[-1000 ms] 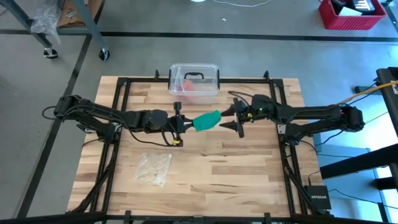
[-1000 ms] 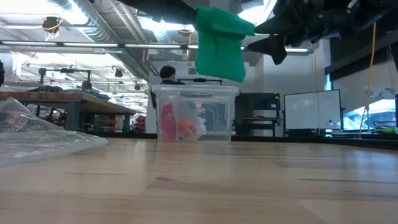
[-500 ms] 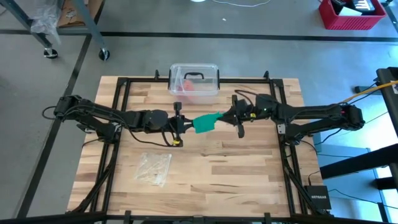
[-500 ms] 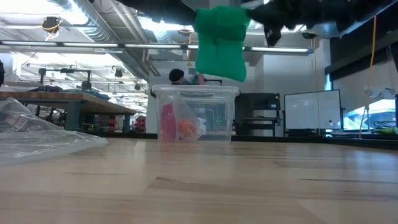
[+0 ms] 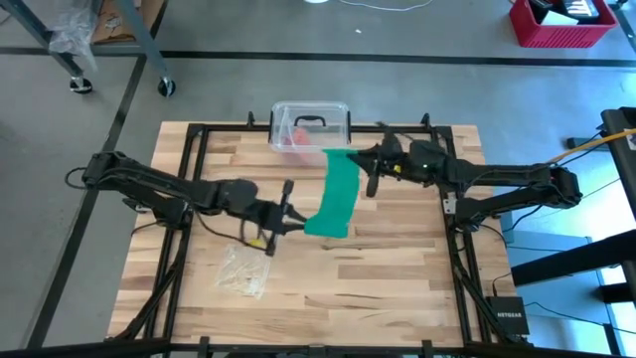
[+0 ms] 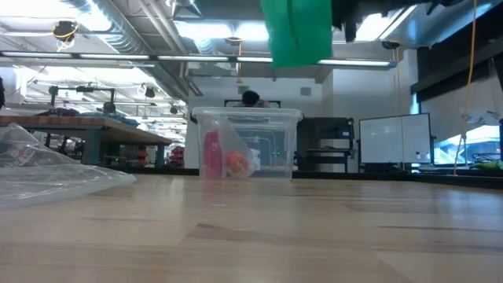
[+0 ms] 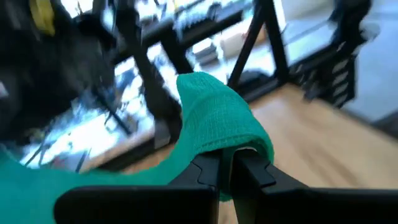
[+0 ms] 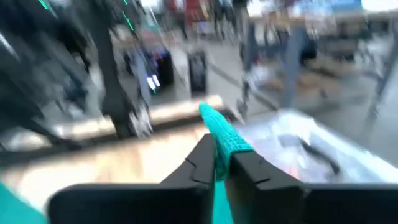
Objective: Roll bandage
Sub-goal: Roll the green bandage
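1. The table (image 5: 397, 268) fills the middle of the high view.
2. The bandage (image 5: 336, 195) hangs stretched at the center.
3. Right fingers (image 5: 370, 166) pinch its upper end.
4. Left fingers (image 5: 290, 215) pinch its lower end.

The only lettering I can make out is "NETGEAR" on the small black box (image 5: 509, 318) lying on the right edge of the table.

I see a solid green bandage (image 5: 336, 195), a clear box (image 5: 310, 126) with black handle, and pale striped wood on the table (image 5: 397, 268).
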{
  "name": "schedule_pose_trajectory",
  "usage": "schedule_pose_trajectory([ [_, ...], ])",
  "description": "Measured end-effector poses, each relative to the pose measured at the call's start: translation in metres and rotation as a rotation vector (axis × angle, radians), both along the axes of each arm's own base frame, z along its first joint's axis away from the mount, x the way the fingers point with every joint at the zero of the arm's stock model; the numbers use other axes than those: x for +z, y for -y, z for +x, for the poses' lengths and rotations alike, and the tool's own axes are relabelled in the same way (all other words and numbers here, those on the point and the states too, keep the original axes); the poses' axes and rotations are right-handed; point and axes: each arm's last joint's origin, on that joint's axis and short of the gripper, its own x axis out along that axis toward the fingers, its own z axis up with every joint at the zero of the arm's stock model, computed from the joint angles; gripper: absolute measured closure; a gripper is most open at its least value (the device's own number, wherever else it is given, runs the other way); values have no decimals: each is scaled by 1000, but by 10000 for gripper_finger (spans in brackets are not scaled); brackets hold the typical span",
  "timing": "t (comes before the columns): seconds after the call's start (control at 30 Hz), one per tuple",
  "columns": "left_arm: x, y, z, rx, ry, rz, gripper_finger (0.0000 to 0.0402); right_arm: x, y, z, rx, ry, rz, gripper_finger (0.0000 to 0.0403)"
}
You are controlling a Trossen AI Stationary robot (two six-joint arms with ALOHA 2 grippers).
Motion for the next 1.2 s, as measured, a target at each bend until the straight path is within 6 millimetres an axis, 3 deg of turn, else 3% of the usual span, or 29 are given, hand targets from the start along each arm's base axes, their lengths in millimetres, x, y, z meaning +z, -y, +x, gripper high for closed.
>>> schedule_pose_trajectory([
  [0.27, 35, 9, -29, -30, 117, -73, 391, -17, -3, -7, 67, -237, 52, 208],
  [0.47, 38, 6, -32, 24, 120, -121, 391, 21, -8, -22, 136, -403, 158, 130],
  [0.6, 37, 5, -32, 32, 110, -122, 391, 46, -9, -30, 118, -421, 209, 112],
  [0.77, 36, 4, -32, 75, 102, -98, 391, 61, -10, -37, 112, -431, 212, 109],
  [0.9, 36, 4, -32, 75, 103, -88, 391, 52, -8, -27, 80, -406, 189, 109],
  [1.0, 36, 4, -32, 78, 101, -88, 391, 37, -12, -16, 189, -467, 235, 109],
  [1.2, 37, 2, -32, 135, 117, -81, 391, 32, -25, -13, 336, -487, 222, 109],
])
